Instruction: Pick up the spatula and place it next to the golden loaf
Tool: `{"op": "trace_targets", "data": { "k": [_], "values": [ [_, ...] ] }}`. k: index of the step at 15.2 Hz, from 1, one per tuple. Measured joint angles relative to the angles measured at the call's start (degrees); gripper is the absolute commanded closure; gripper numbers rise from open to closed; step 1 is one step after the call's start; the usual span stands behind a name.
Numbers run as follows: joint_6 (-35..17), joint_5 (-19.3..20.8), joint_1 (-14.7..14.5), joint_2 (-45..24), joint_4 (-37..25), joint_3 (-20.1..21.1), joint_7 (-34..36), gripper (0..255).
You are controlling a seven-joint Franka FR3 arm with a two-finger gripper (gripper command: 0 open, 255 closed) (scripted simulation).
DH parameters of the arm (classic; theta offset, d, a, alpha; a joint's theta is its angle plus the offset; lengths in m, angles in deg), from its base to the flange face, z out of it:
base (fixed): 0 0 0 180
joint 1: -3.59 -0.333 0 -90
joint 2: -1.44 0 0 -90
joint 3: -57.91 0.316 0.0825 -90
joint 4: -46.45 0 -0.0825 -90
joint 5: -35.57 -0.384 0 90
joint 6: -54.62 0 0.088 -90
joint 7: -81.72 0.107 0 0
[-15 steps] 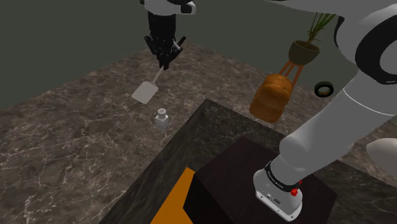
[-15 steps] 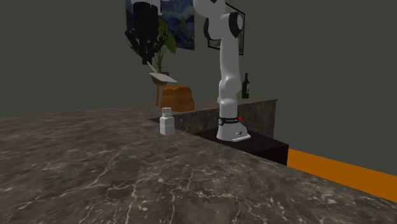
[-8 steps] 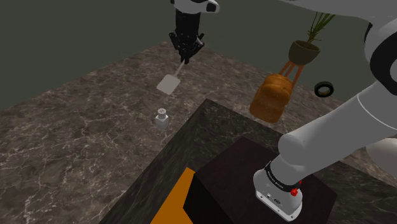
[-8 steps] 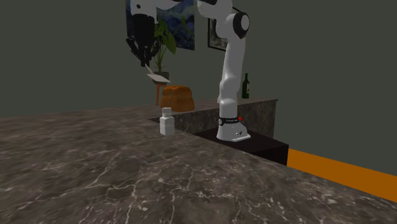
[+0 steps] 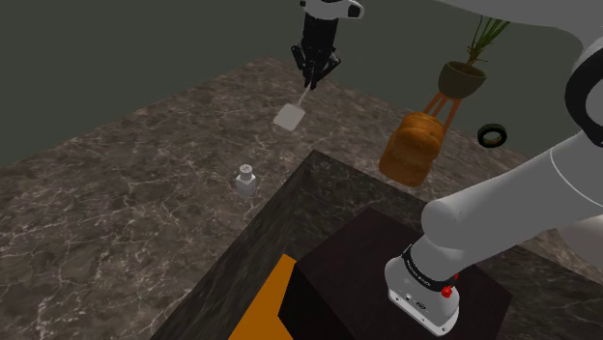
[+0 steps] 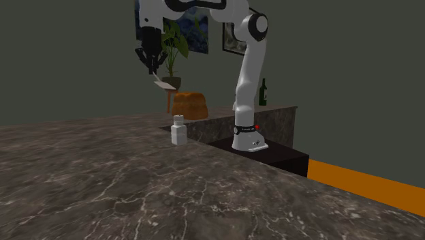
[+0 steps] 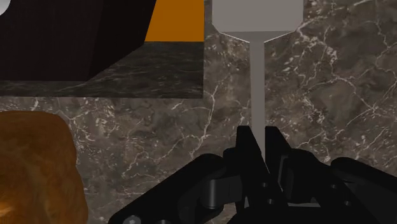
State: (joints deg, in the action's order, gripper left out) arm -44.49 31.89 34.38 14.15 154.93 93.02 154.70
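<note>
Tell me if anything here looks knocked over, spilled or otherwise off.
Nothing stands out. The spatula hangs blade-down, clasped by the fingers above the counter; the bottle stands upright, and the loaf sits intact near the plant.

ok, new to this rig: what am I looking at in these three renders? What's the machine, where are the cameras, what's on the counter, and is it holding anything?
The machine is a simulated white robot arm mounted on a dark box, its stand. One picture looks down from beside that stand. Another looks across the dark marbled counter toward the arm. The third comes from a camera on the hand, looking along the fingers. The black gripper is shut on the thin handle of a pale grey spatula, which hangs blade-down in the air above the counter. A small white bottle stands on the counter. A golden-brown loaf sits further along, with a potted plant behind it.
</note>
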Motion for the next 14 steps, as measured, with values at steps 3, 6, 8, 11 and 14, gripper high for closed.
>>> {"op": "trace_targets", "data": {
  "k": [3, 6, 8, 11, 14],
  "values": [
    [-0.54, 0.66, 1.66, -0.53, 0.13, -2.57, -4.07, 255],
    [-0.59, 1.07, 3.22, -0.62, 0.13, -5.14, -8.1, 255],
    [-0.65, 1.65, 4.52, -1.31, -0.43, -7.0, -11.06, 255],
    [-1.21, 2.26, 5.98, -2.15, -0.64, -9.06, -14.45, 255],
    [-1.22, 3.28, 7.59, -4.22, -2.57, -10.96, -17.66, 255]
  ]
}}
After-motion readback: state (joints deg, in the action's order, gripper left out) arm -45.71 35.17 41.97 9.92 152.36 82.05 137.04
